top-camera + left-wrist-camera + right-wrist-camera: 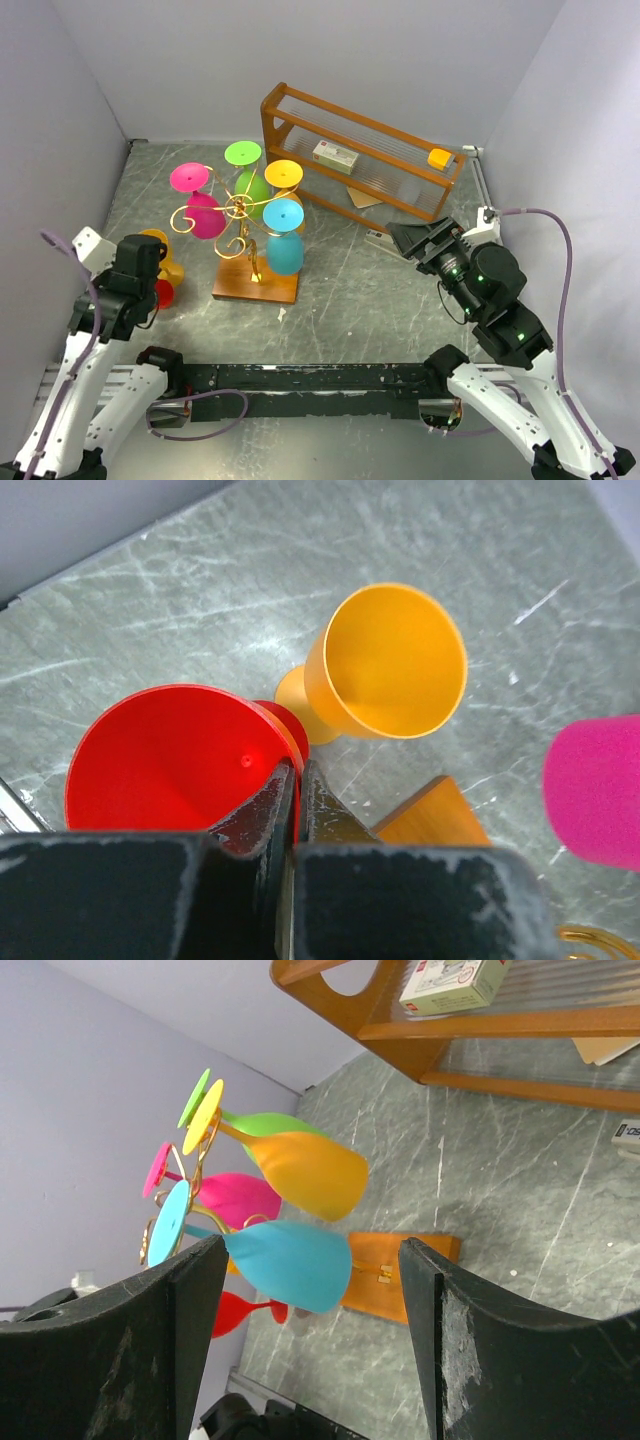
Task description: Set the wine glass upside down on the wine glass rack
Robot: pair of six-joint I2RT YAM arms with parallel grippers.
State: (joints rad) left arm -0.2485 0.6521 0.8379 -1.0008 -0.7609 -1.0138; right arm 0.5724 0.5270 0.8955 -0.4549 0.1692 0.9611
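The gold wire rack [240,210] stands mid-table on a wooden base [256,284]. Pink [203,213], green [250,185], yellow [284,175] and cyan [284,243] glasses hang upside down on it. A red wine glass [170,760] stands mouth up left of the rack, and also shows in the top view [164,292]. My left gripper [293,780] is shut on its rim, one finger inside the bowl and one outside. An orange glass [385,665] stands upright just beyond it. My right gripper [312,1250] is open and empty, right of the rack [160,1210], and shows in the top view [410,240].
A brown wooden shelf [300,105] stands at the back right, holding a small box [335,157] and a yellow block [439,158]. Grey walls close in the left, back and right sides. The rack's base corner [435,815] lies close to my left fingers.
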